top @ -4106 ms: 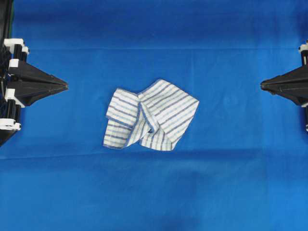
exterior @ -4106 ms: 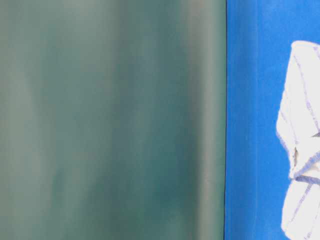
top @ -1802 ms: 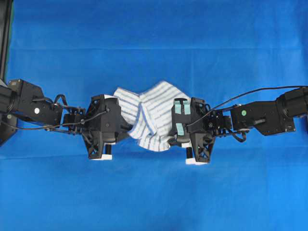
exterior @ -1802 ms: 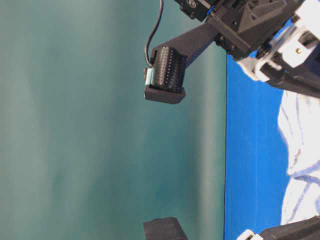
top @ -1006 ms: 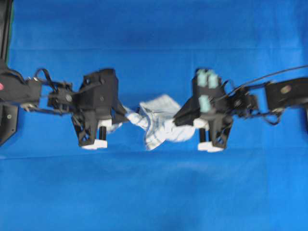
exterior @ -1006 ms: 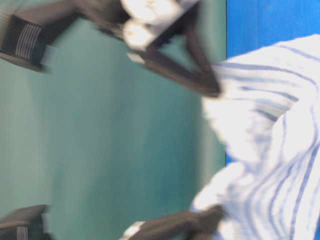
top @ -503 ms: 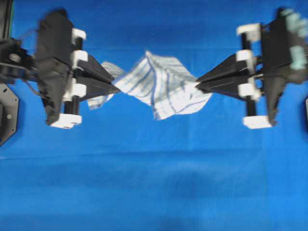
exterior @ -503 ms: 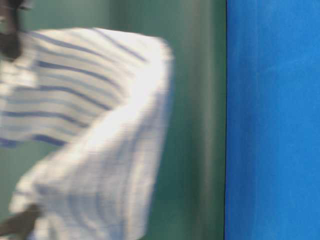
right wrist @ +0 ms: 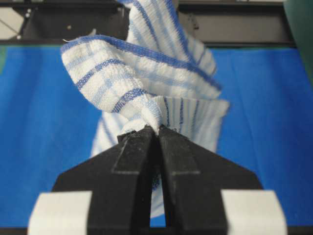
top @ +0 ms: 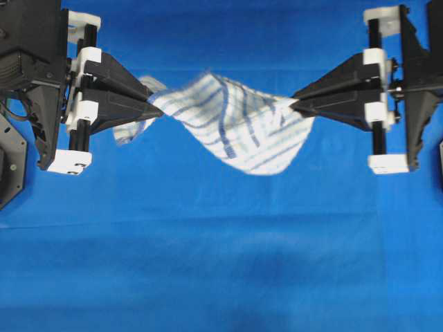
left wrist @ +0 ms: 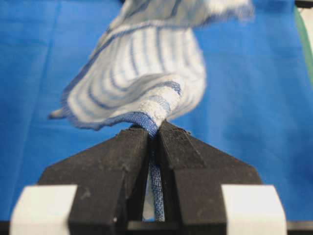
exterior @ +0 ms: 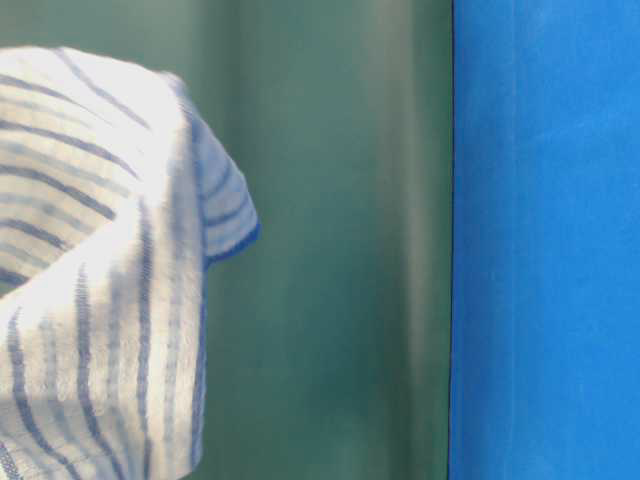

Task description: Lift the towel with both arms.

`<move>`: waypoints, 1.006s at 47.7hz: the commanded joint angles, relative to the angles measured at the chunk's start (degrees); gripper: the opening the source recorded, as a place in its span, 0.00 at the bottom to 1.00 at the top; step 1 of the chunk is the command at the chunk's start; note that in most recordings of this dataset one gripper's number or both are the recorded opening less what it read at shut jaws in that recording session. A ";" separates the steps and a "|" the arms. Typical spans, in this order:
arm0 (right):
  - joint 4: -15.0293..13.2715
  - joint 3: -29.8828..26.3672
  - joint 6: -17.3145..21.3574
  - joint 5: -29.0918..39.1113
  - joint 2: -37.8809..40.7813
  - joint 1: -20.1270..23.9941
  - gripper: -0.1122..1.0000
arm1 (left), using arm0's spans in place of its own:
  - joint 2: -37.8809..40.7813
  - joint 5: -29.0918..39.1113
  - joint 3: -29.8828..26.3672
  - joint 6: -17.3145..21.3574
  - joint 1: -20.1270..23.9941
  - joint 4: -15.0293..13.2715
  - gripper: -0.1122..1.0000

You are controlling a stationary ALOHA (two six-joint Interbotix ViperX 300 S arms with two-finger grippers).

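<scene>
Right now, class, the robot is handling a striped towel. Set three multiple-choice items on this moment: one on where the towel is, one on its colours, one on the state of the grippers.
1. Where is the towel?
A. flat on the table cover
B. strung between the two grippers
C. hanging from one gripper

2. What colours is the towel?
A. white with blue and grey stripes
B. plain blue
C. red and white checks

3. How do the left gripper and right gripper stand?
A. both open
B. one open, one shut
C. both shut on the towel

Key: 1 B, the overhead view shows it spanning tip to tip above the blue table cover. 2 A, the stripes show in every view. 3 C, each wrist view shows cloth pinched between closed fingers.
</scene>
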 commanded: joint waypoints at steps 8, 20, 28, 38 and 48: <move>-0.53 -2.02 -0.62 -0.35 0.18 -0.09 0.14 | -0.26 -0.44 -1.58 -0.09 0.18 0.18 0.26; -0.88 -1.93 0.35 0.35 0.35 -0.79 0.49 | -0.26 -0.62 -1.32 -0.18 0.26 0.18 0.89; -1.05 -1.93 0.53 1.58 0.44 -0.88 0.72 | -0.26 -0.26 -0.97 -0.62 0.18 0.09 0.94; -0.62 -1.05 0.79 3.78 1.23 -0.70 0.70 | 0.00 -0.35 0.62 -0.79 -0.88 0.09 0.94; -0.44 2.55 2.55 3.60 4.39 0.97 0.70 | 2.64 -2.81 6.24 -1.05 -2.99 0.00 0.94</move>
